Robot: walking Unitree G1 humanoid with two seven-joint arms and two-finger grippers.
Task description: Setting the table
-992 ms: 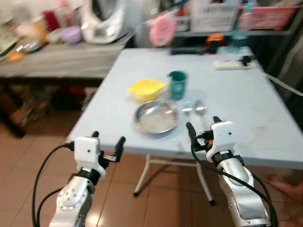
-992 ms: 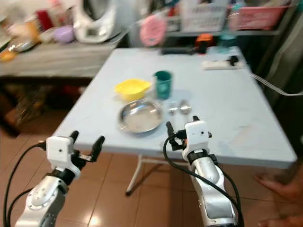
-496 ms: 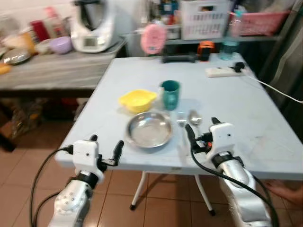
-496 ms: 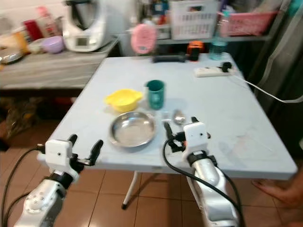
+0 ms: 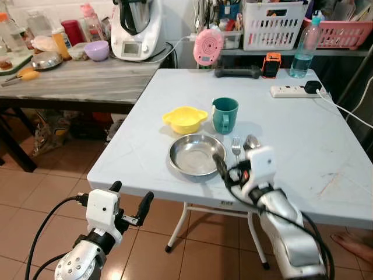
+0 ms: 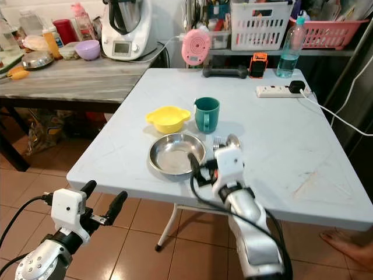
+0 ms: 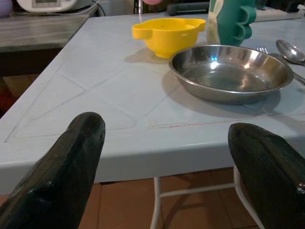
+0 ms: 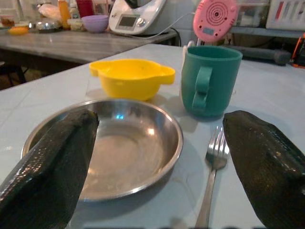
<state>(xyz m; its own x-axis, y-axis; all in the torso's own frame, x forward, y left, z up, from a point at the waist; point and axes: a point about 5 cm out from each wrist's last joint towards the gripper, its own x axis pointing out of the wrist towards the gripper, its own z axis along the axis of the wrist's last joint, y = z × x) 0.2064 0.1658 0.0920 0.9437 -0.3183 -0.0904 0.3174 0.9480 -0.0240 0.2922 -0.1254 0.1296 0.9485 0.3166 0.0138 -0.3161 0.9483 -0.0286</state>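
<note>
Now the right hand, released and empty, is advancing over the table edge toward the steel plate at its 11 o'clock; left hand hanging released.

Shiny steel plate, glossy yellow plastic bowl, matt teal mug
</note>
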